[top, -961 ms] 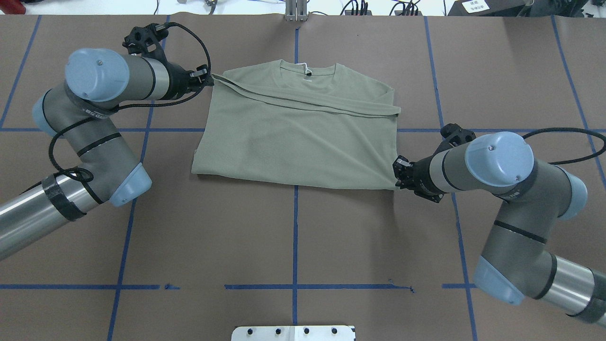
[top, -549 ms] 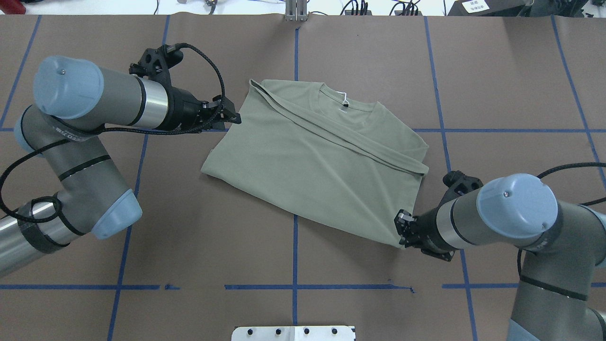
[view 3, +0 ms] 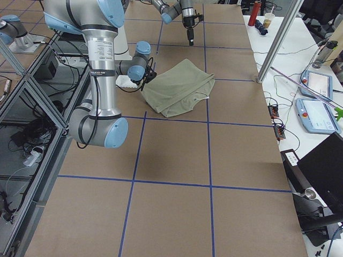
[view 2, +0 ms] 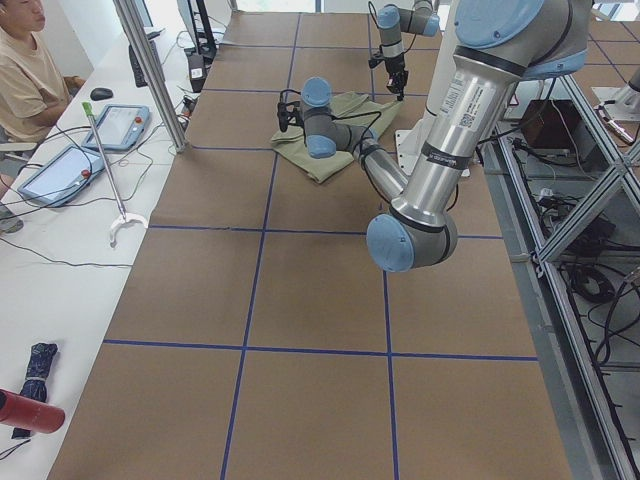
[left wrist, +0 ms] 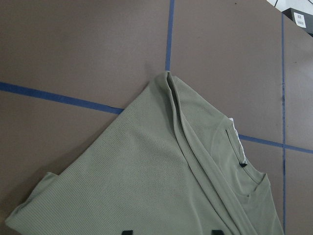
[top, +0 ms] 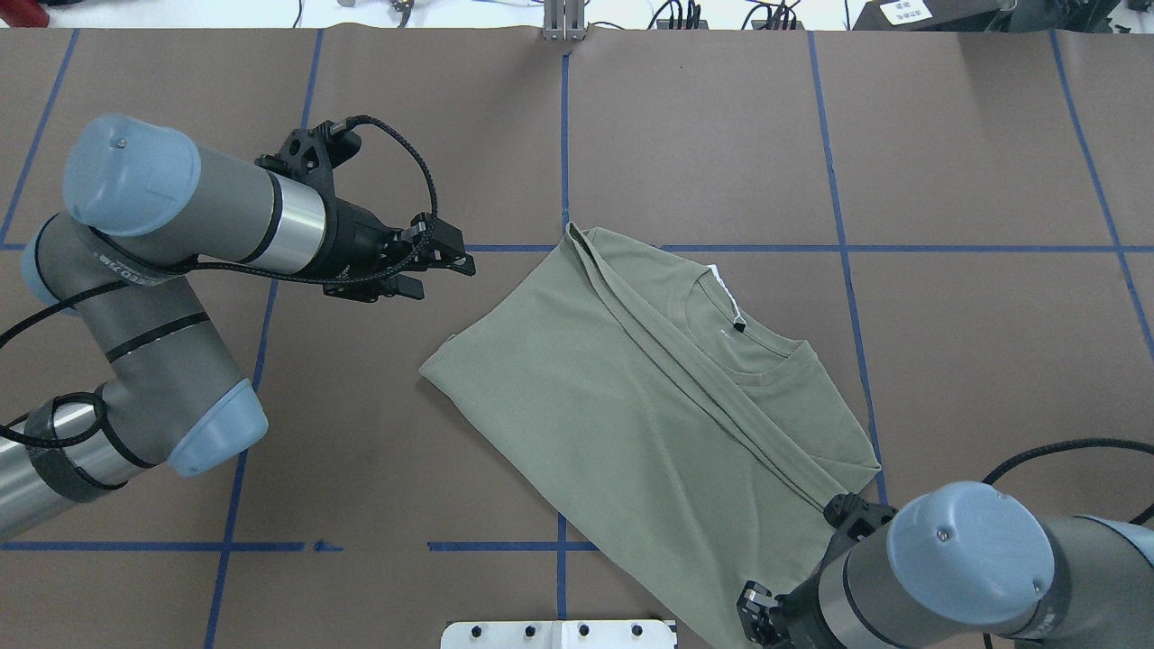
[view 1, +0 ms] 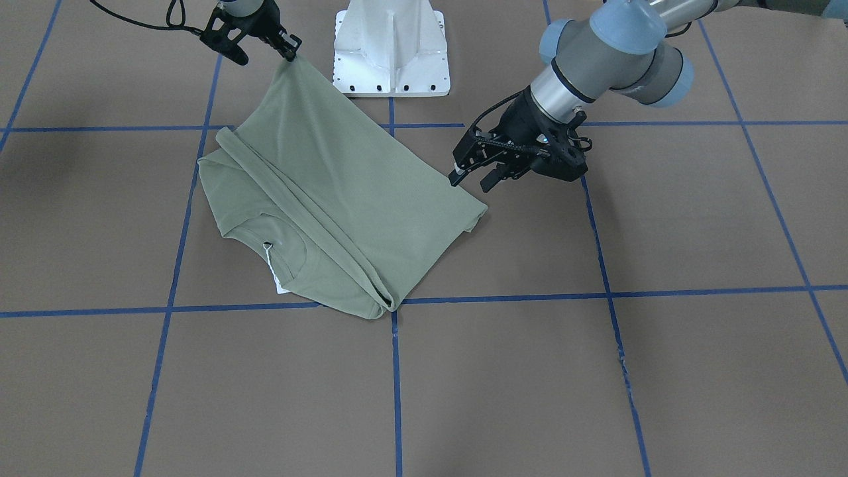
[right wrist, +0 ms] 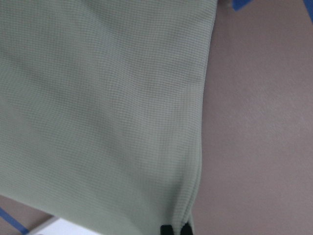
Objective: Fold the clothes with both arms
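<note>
Note: your right pincer (view 1: 291,55), upper left of the front view, pinches the shirt (view 1: 344,179) corner, presumably to drag it across the worktop (view 1: 596,364); left pincer (view 1: 472,179) gapes empty.

One shirt (top: 631,406); two arms: left arm (top: 180,207), right arm (top: 974,559); one pedestal (view 1: 391,46).
</note>
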